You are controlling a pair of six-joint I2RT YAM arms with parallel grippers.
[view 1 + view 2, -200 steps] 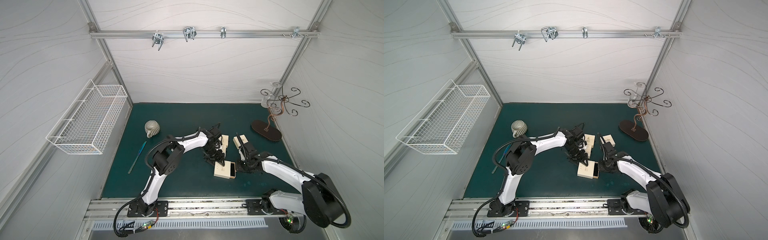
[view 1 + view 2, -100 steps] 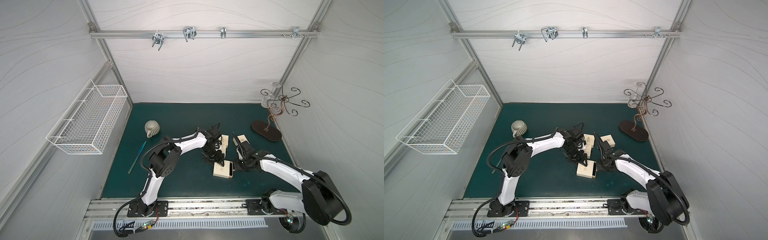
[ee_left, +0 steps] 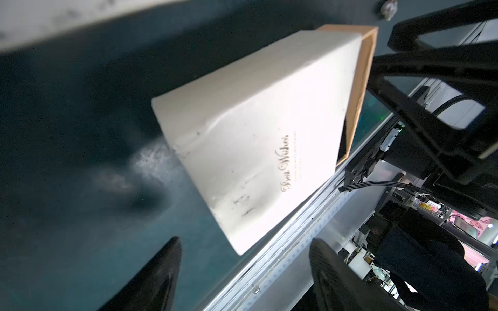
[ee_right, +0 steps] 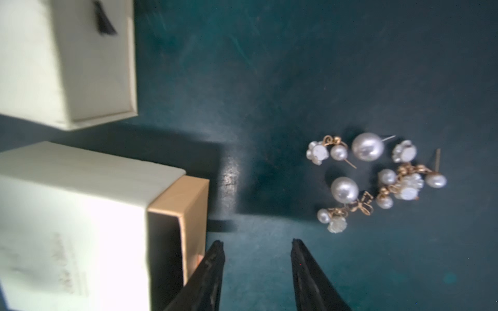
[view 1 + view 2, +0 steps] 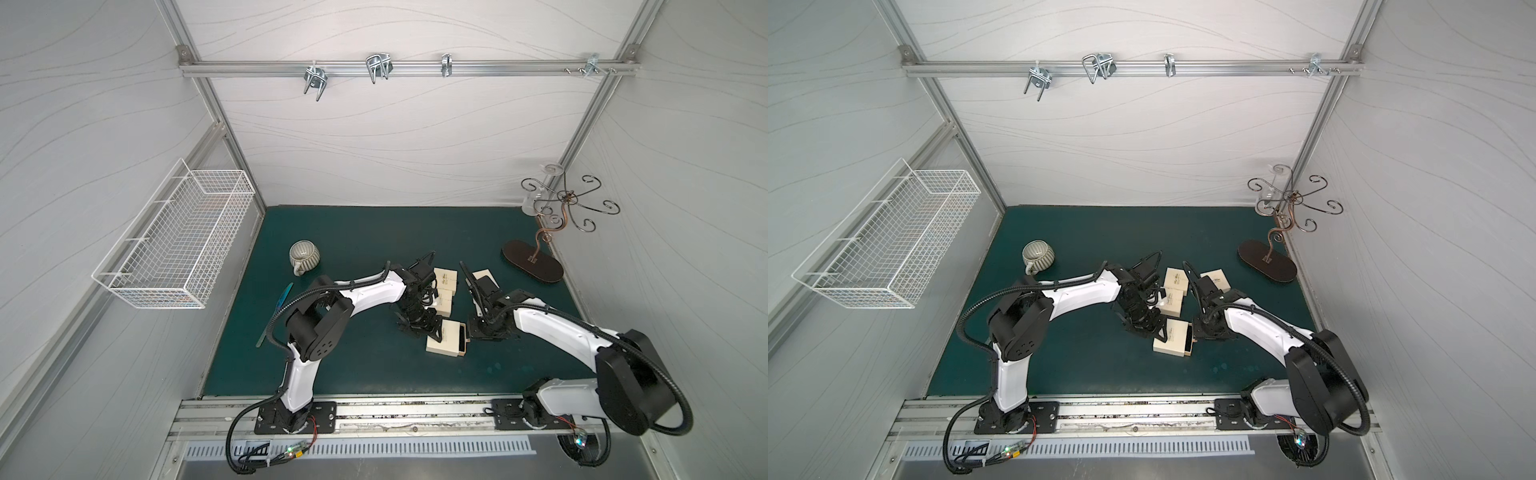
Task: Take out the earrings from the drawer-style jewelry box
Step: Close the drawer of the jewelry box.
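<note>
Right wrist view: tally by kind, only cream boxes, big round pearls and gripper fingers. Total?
cream boxes: 2
big round pearls: 2
right gripper fingers: 2, apart, nothing between them
Total: 6

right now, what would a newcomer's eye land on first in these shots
First, the cluster of pearl earrings lying loose on the green mat, just beyond the open tan end of a cream jewelry box in the right wrist view. In a top view, the scrolled metal stand in the far right corner and the white wire basket on the left wall stand out next.
</note>
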